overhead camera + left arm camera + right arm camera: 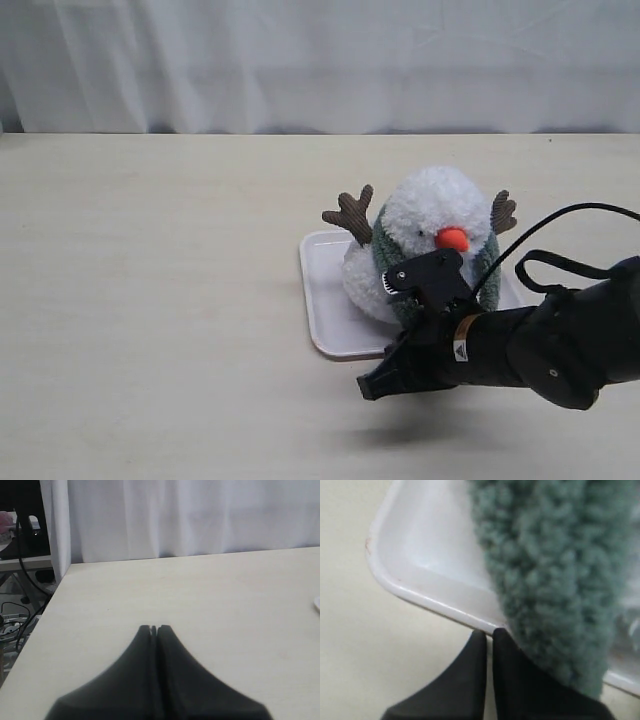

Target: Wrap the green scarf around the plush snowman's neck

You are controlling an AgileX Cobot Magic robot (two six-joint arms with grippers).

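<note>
Draping the plush snowman [430,205], the fuzzy green scarf [555,580] brushes the right jaws (both pairs clenched).

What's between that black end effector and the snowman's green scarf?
Hardly anything: in the right wrist view the shut right end effector sits at the white tray's rim, and the green scarf hangs right beside its tips; actual contact is unclear.

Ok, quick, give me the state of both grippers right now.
Left gripper: shut, holding nothing.
Right gripper: shut, nothing seen between its tips; the green scarf lies against the outside of one finger.
</note>
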